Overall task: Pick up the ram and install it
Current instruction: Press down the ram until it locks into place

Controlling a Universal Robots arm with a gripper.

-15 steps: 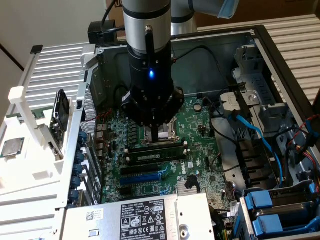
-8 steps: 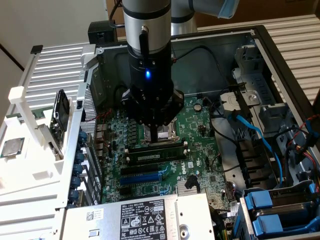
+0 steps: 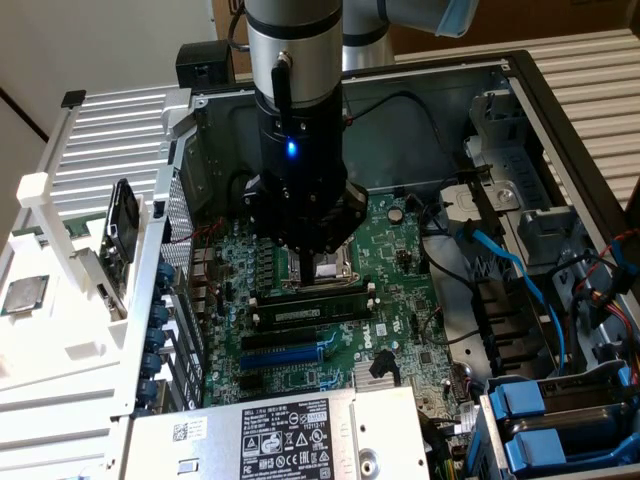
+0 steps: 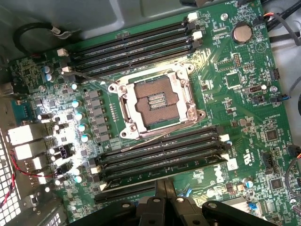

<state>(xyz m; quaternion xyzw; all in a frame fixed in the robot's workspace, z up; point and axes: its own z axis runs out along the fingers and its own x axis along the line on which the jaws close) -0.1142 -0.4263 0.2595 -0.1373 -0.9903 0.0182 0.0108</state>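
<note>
A long dark ram with a pale label stands seated in a slot between white end clips, on the near side of the open processor socket. My gripper hangs over the socket and the slots, fingers shut with nothing between them. In the wrist view the gripper has its fingertips pressed together above the nearest slot of the lower bank, where the ram's thin pale-edged strip runs. Whether the tips touch it cannot be told.
The green motherboard lies in an open computer case. A white rack at the exterior view's left holds a silver processor chip and an upright dark flat part. Blue cables, drive bays and the power supply crowd the case.
</note>
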